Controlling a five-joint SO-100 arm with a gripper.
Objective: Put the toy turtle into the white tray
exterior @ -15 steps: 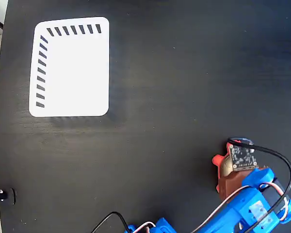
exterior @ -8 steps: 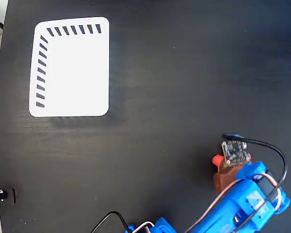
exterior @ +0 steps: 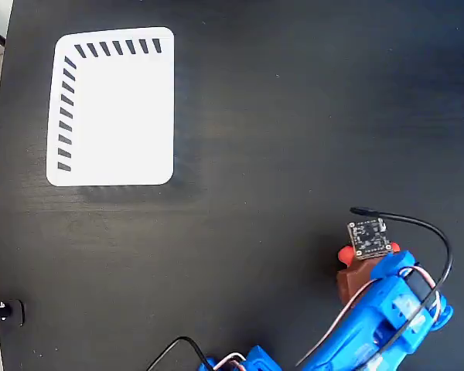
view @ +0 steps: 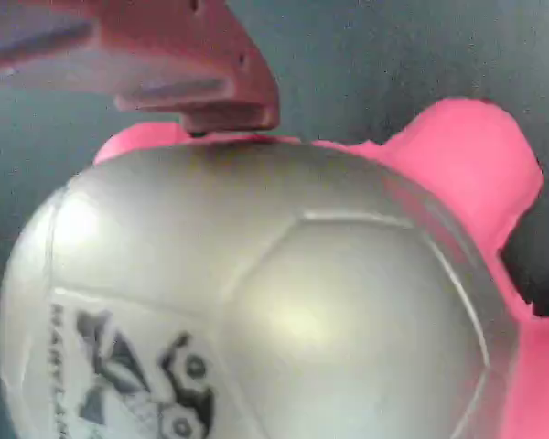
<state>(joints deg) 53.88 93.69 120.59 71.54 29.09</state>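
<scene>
Toy turtle (view: pixel 256 311) under gripper (exterior: pixel 354 270) on black table (exterior: pixel 294 139).

Blue robot arm (exterior: pixel 379 321) enters fixed view from bottom right, reaching up-right. Brown gripper (exterior: pixel 354 280) at tip, small wrist camera board (exterior: pixel 368 238) mounted above. Jaw state unclear.

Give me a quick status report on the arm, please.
Gripper down on the toy turtle, lower right in the fixed view; grip unconfirmed. White tray upper left, nothing in it. Dark table between them bare.
</scene>
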